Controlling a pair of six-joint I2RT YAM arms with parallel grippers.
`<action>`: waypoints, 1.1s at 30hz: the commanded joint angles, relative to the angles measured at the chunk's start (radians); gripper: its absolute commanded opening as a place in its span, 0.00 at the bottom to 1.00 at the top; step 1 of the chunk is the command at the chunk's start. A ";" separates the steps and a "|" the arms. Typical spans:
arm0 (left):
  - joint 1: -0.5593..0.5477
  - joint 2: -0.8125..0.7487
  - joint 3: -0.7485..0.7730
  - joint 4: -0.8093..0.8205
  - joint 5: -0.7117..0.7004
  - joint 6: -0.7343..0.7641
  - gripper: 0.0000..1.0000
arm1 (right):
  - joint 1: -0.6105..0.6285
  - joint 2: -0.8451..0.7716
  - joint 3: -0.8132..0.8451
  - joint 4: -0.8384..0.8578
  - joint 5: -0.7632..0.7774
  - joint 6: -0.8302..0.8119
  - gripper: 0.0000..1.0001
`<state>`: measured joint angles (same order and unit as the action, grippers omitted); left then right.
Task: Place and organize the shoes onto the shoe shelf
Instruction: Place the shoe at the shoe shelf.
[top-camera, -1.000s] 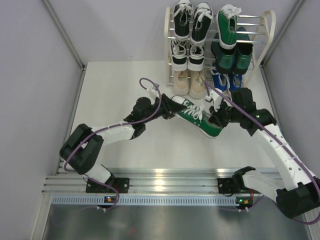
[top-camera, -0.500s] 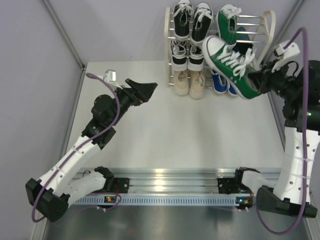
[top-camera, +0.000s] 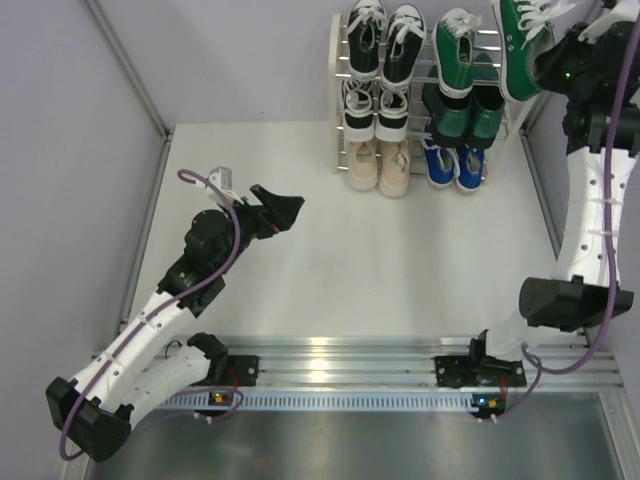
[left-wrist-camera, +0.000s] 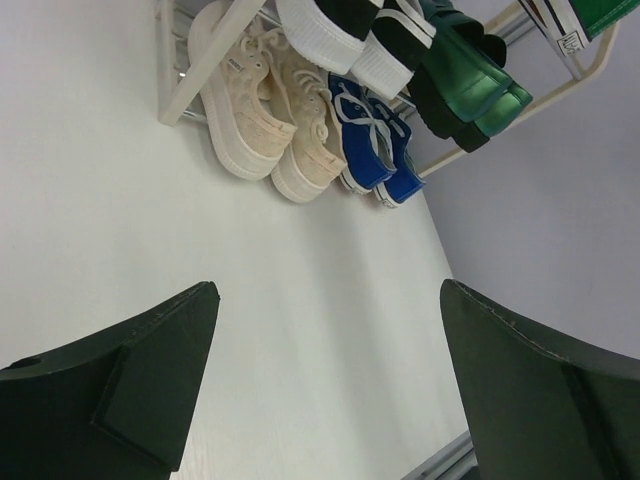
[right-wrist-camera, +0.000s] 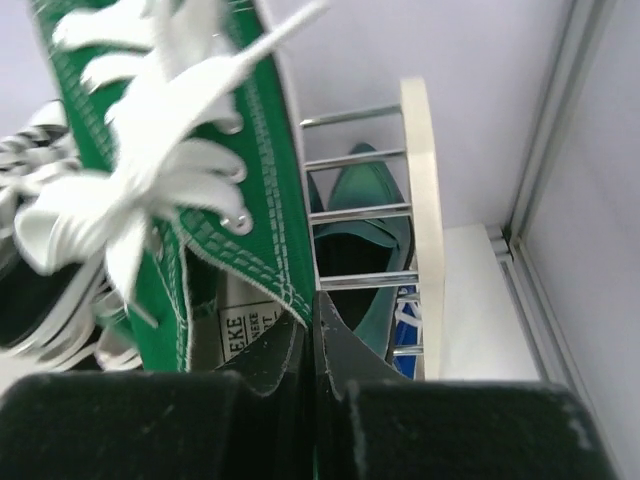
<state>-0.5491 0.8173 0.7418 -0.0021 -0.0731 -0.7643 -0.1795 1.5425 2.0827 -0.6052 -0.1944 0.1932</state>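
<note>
- Jaws of the right gripper (right-wrist-camera: 313, 335) are pressed together on the collar edge of a green canvas sneaker with white laces (top-camera: 518, 42). We see it lifted off the table, rising ahead of the fingertips.
- Beyond and beneath those jaws stands the shoe shelf of thin chrome bars and cream arched side frames (right-wrist-camera: 424, 200). The held sneaker hangs over its right end.
- Left of the jaws, a matching green sneaker (top-camera: 455, 50) lies on the top tier, with a black-and-white sneaker pair (top-camera: 383, 40) further left.
- Beneath them we see glossy dark green dress shoes (top-camera: 460, 115) and a second black-and-white pair (top-camera: 375, 110).
- Lowest are the blue sneakers (left-wrist-camera: 375, 135) and beige lace-ups (left-wrist-camera: 270, 110).
- We see the left gripper (left-wrist-camera: 328, 295) spread wide and holding nothing. The white table (left-wrist-camera: 300, 300) lies between its fingers, and the shelf is well ahead of them.
</note>
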 joint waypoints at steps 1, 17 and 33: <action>0.005 -0.037 -0.007 0.010 -0.030 0.000 0.98 | 0.067 0.051 0.074 0.182 0.211 0.095 0.00; 0.005 -0.075 -0.015 -0.044 -0.062 0.002 0.98 | 0.150 0.238 0.163 0.303 0.466 0.077 0.00; 0.005 -0.096 -0.038 -0.041 -0.062 -0.027 0.97 | 0.156 0.272 0.128 0.288 0.486 0.138 0.16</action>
<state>-0.5484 0.7467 0.7143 -0.0631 -0.1219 -0.7841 -0.0303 1.8378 2.1681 -0.4332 0.2783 0.2935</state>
